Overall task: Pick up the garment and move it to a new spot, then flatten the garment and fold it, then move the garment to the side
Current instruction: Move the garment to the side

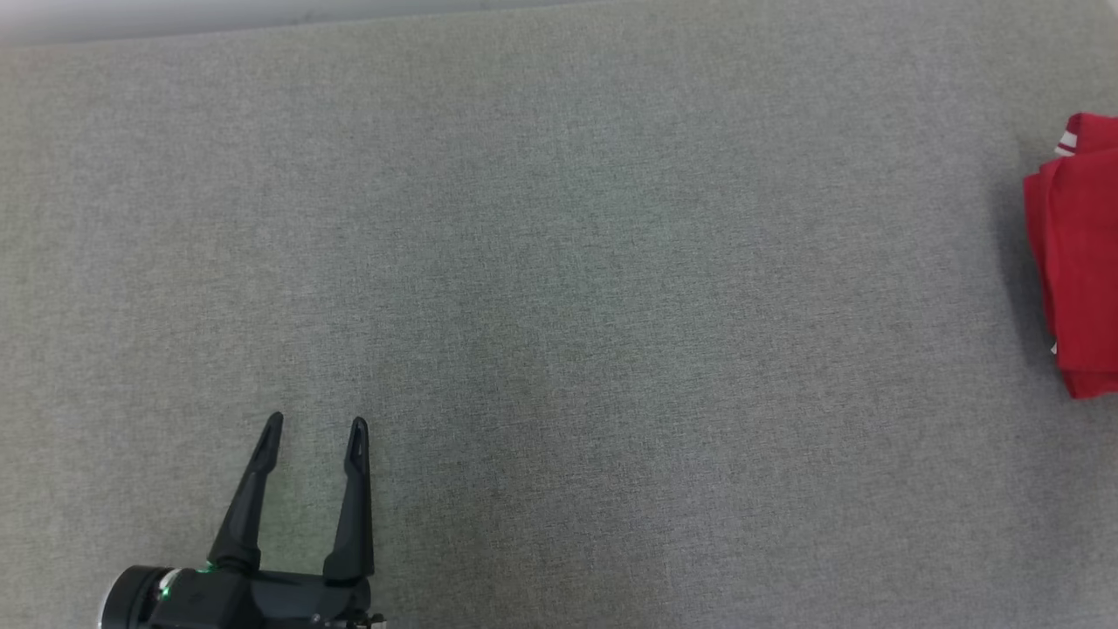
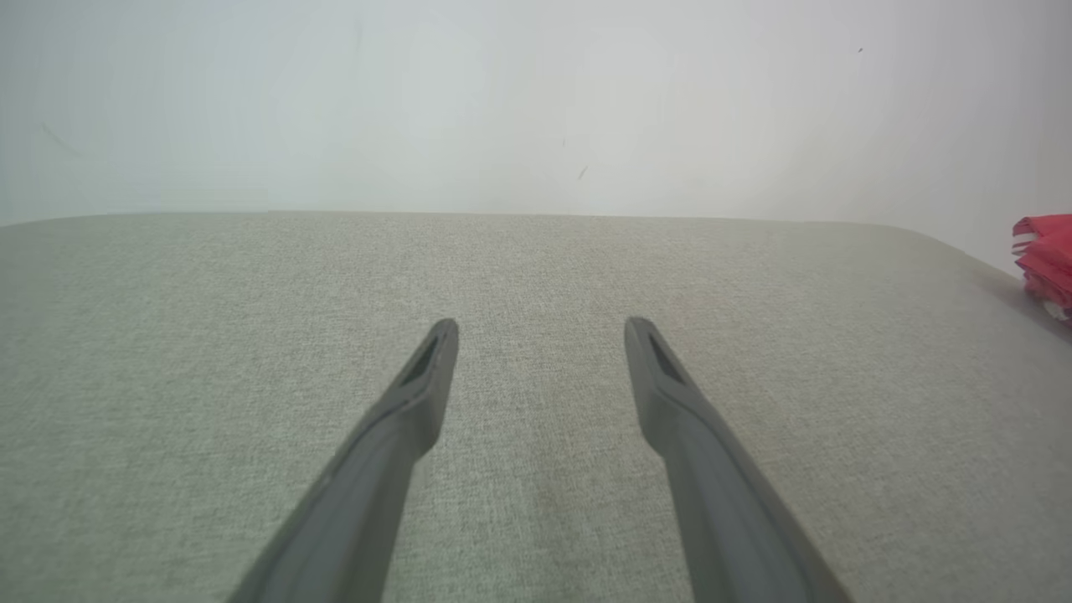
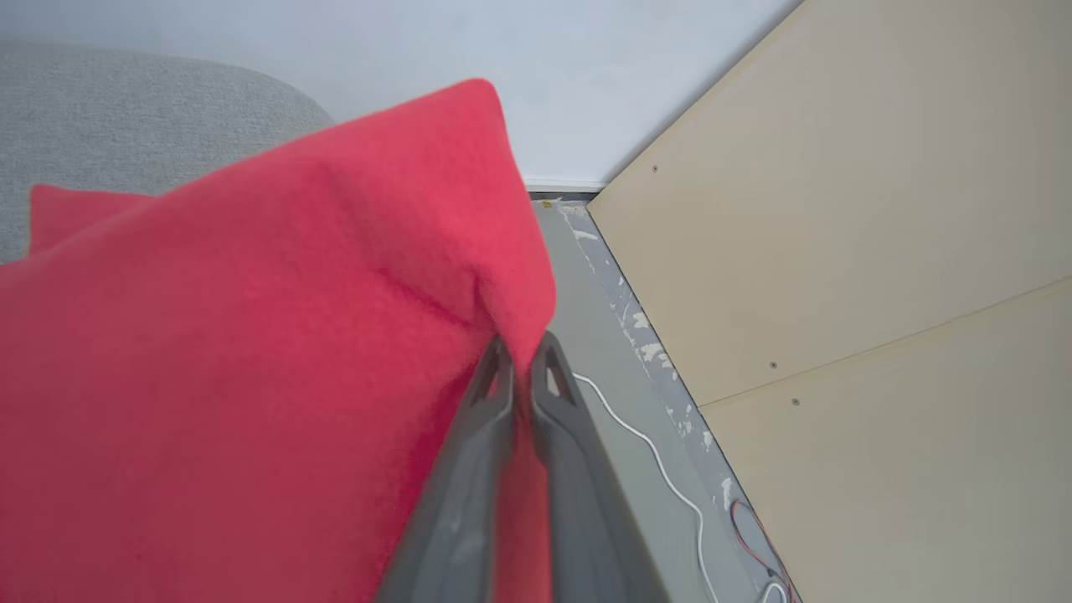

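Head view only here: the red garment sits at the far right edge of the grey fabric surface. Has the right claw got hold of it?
Observer: Yes, the right claw is shut on a fold of the red garment, cloth pinched between its fingers.
Operator: Is the cloth lying flat there?
Observer: No, it rises to a peak just above them.
Operator: What's beyond the surface on that side?
Observer: There's grey floor with a white cable, then a beige panel.
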Controlling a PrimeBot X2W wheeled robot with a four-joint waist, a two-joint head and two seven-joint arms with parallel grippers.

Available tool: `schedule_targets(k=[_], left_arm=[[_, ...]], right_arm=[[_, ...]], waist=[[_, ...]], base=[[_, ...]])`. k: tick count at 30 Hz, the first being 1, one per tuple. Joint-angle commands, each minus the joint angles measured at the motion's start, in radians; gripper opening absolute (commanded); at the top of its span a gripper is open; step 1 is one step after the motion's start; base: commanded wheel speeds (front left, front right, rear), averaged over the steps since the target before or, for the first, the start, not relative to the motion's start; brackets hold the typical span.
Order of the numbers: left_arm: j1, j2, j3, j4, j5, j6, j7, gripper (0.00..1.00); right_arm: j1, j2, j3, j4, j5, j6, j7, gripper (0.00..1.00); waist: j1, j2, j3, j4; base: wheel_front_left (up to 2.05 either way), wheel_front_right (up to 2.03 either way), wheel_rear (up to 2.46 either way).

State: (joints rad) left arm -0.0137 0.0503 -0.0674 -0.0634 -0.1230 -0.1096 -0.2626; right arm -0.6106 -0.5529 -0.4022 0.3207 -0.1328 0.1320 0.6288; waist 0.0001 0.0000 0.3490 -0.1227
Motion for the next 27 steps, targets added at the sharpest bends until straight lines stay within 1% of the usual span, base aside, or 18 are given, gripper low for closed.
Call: schedule_targets(k=[1,4,5,6,10,14,16,19,20,21,23,27], left_arm=[[0.000,0.000,0.003,-0.011,0.010,-0.003,-0.002,1.00],[0.010,0.001,0.014,-0.023,0.020,-0.007,-0.002,1.00],[0.011,0.002,0.016,-0.024,0.022,-0.009,-0.002,1.00],[0.011,0.002,0.020,-0.026,0.024,-0.010,-0.002,1.00],[0.003,0.003,0.025,-0.046,0.027,-0.013,-0.002,1.00],[0.005,0.006,0.035,-0.066,0.022,-0.016,-0.002,1.00],[0.003,0.005,0.038,-0.074,0.013,-0.017,-0.002,1.00],[0.011,0.003,0.044,-0.076,-0.008,-0.019,-0.002,1.00],[0.016,0.002,0.044,-0.073,-0.020,-0.019,-0.002,1.00],[0.023,0.001,0.048,-0.068,-0.029,-0.019,-0.002,1.00],[0.031,0.001,0.055,-0.062,-0.048,-0.017,-0.002,1.00],[0.044,0.000,0.057,-0.043,-0.095,0.005,-0.002,1.00]], right_arm=[[0.009,-0.010,-0.006,0.004,-0.016,-0.003,-0.021,0.00],[0.003,0.007,-0.006,0.007,-0.046,-0.003,-0.057,0.00],[0.000,0.014,-0.003,0.004,-0.050,-0.003,-0.074,0.37],[-0.004,0.023,-0.001,0.000,-0.056,-0.003,-0.092,1.00],[-0.007,0.037,0.026,-0.025,-0.071,-0.003,-0.176,1.00],[-0.007,0.048,0.075,-0.062,-0.072,-0.003,-0.254,1.00],[-0.021,0.015,0.104,-0.025,-0.044,-0.003,-0.315,1.00],[-0.020,0.014,0.163,-0.002,-0.012,-0.003,-0.403,1.00],[-0.008,0.018,0.184,-0.001,0.002,-0.003,-0.433,1.00],[0.023,0.024,0.217,-0.005,0.025,-0.003,-0.489,1.00],[0.051,0.035,0.249,-0.024,0.052,-0.003,-0.542,1.00],[0.144,0.073,0.290,-0.074,0.104,-0.003,-0.620,1.00]], waist=[[-0.0001,0.0000,0.007,-0.002],[-0.0001,0.0000,0.013,-0.023],[-0.0001,0.0000,0.013,-0.030],[-0.0001,0.0000,0.014,-0.038],[-0.0001,0.0000,0.011,-0.062],[-0.0001,0.0000,0.001,-0.079],[-0.0001,0.0000,-0.005,-0.080],[-0.0001,0.0000,-0.029,-0.077],[-0.0001,0.0000,-0.040,-0.074],[-0.0001,0.0000,-0.062,-0.067],[-0.0001,0.0000,-0.087,-0.059],[-0.0001,0.0000,-0.144,-0.039]], base=[[0.00,0.00,0.00],[0.00,0.00,0.00],[0.00,0.00,0.00],[0.00,0.00,0.00],[0.00,0.00,0.00],[0.00,0.00,0.00],[0.00,0.00,0.00],[0.00,0.00,0.00],[0.00,0.00,0.00],[0.00,0.00,0.00],[0.00,0.00,0.00],[0.00,0.00,0.00]])
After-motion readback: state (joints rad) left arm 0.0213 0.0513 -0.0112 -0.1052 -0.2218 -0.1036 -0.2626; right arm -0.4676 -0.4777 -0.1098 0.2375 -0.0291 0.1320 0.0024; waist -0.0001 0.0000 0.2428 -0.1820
